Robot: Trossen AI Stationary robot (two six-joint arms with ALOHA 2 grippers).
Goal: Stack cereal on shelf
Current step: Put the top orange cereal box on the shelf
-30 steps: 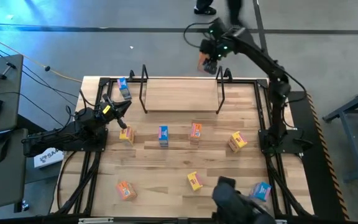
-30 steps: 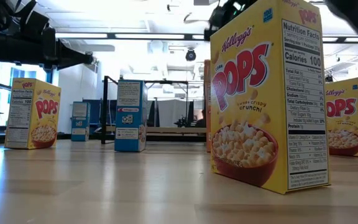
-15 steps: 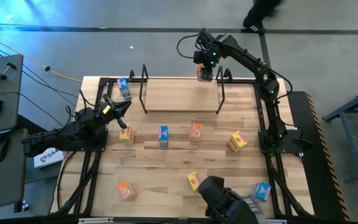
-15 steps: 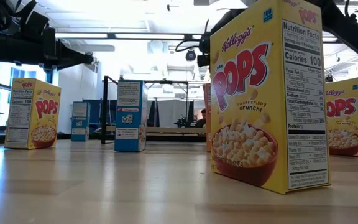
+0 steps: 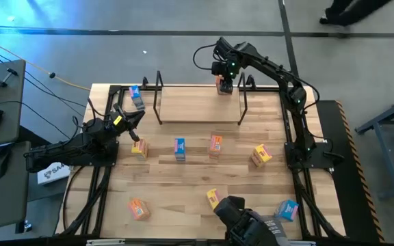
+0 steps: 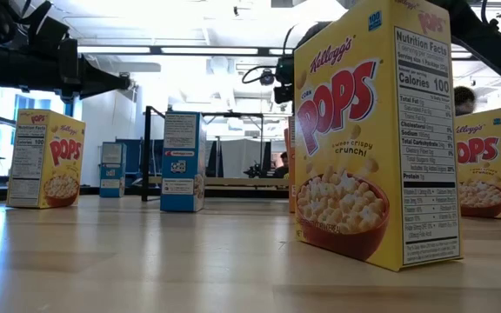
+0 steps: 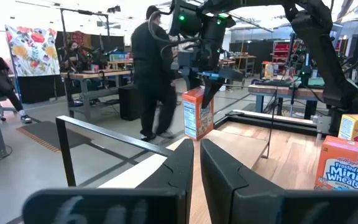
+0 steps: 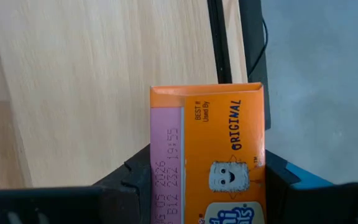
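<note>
My right gripper (image 5: 224,78) hangs over the far right corner of the shelf (image 5: 198,104) and is shut on an orange cereal box (image 7: 197,113). The shelf is a light plank on a black wire frame with upright loops at both ends. Several other cereal boxes stand on the tabletop, among them a blue one (image 5: 180,148), an orange one (image 5: 215,145) and a yellow one (image 5: 260,155). My left gripper (image 5: 133,117) waits shut at the table's left side, level, with nothing in it. My right gripper pinches the orange box between its two fingers (image 8: 277,177), on two opposite sides near its upper end (image 7: 199,93). The fingers come steeply from above. The box hangs upright below them, low over the plank's far right corner; whether its bottom touches the plank I cannot tell.
The shelf's right wire loop (image 5: 243,102) stands close to the held box. A blue box (image 5: 137,98) stands left of the shelf, near my left gripper. A large yellow box (image 6: 372,130) fills the low view. People move in the room beyond the table.
My right gripper has come down with the orange box, almost straight, to just over the shelf's far right corner, tipping more steeply downward. The box has stayed upright in its hold. A person has walked past behind the table.
</note>
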